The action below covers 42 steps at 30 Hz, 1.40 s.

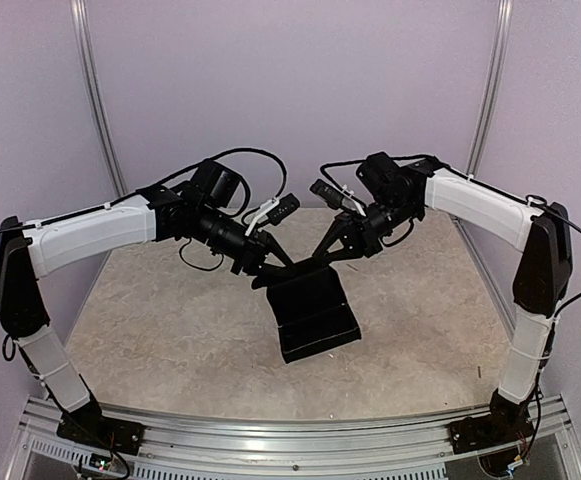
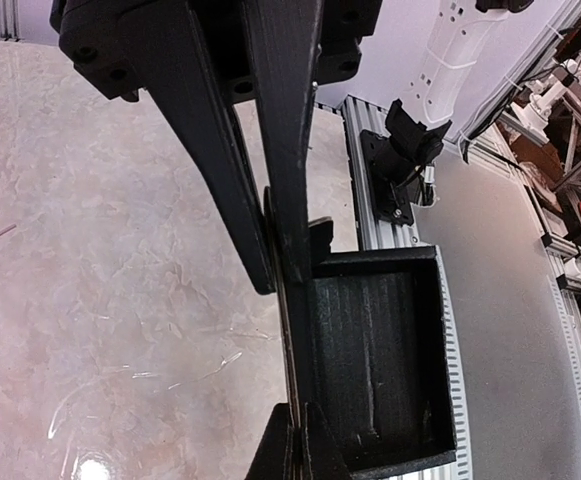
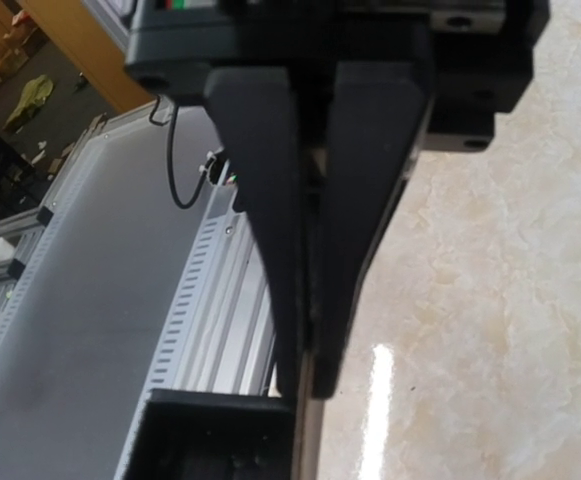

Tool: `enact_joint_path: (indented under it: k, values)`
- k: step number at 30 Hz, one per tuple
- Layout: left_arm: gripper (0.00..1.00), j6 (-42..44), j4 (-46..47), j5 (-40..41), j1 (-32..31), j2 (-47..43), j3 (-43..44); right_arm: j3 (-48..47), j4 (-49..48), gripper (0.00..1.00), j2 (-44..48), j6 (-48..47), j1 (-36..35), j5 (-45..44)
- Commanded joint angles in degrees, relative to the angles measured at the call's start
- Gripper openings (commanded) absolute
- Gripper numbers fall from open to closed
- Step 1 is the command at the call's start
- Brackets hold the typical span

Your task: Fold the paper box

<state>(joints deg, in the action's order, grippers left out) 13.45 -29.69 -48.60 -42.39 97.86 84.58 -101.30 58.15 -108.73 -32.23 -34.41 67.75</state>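
Currently, the matte black thin-cardboard paper box is showing at the middle of the table, shaped as one shallow rectangular open-topped tray. From above it is appearing tilted; whether its base is fully resting on the surface cannot be told. In the left wrist view the paper box is showing four raised walls around a flat, faintly lined floor, and only that floor and those walls are showing inside the cavity.

The black two-finger left gripper is meeting the flap at the raised lid's top edge. Its jaws are standing nearly together, and the left gripper is pinching this thin flap between its long tapered fingers.

The black two-finger right gripper is reaching the same flap just beside the left one. Its jaws are likewise standing almost closed, and the right gripper is clamping a thin cardboard edge above the box corner.

Two white-and-black arms are converging over the beige marbled, slightly glossy table. One ribbed aluminium rail is running along the near edge.
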Motion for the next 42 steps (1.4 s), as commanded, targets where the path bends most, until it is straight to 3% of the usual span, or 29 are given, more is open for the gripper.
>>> enact_joint_path:
  k: [1, 4, 6, 11, 15, 19, 26, 33, 42]
  values:
    - [0.03, -0.5, 9.5, -7.2, -0.6, -2.5, 0.4, 1.3, -3.7, 0.00, -0.7, 1.5, -2.0, -1.9]
    - [0.12, -1.2, 9.4, -4.9, -0.6, -2.3, 0.3, 0.8, -3.3, 0.00, -0.4, 1.6, -2.0, -1.8]
    - [0.29, -1.1, 8.7, -0.4, -0.5, -2.7, 0.3, 0.4, -2.9, 0.00, 0.2, 1.6, -2.0, -2.6]
    - [0.56, -2.5, 11.7, 7.4, 2.2, -9.3, -6.3, 1.9, -2.6, 0.00, 2.7, 1.1, -0.7, -4.5]
    - [0.65, -7.1, 18.5, 9.6, 5.6, -18.6, -16.6, 2.9, -2.5, 0.00, 4.5, 1.0, 1.9, -3.8]
    - [0.65, -12.8, 23.4, 10.5, 7.4, -23.4, -24.6, 4.4, -3.7, 0.00, 6.1, 1.6, 3.6, -3.0]
    - [0.48, -11.6, 17.5, 17.2, 7.4, -17.5, -21.8, 4.4, -3.7, 0.00, 6.5, 1.5, 4.4, -1.5]
    - [0.37, -9.2, 16.0, 13.2, 6.1, -10.9, -15.0, 4.2, -4.0, 0.00, 6.5, 1.9, 4.5, -2.1]
    - [0.35, -6.6, 15.3, 4.6, 5.0, -9.4, -14.3, 4.6, -6.2, 0.00, 6.2, 4.0, 5.9, -2.4]
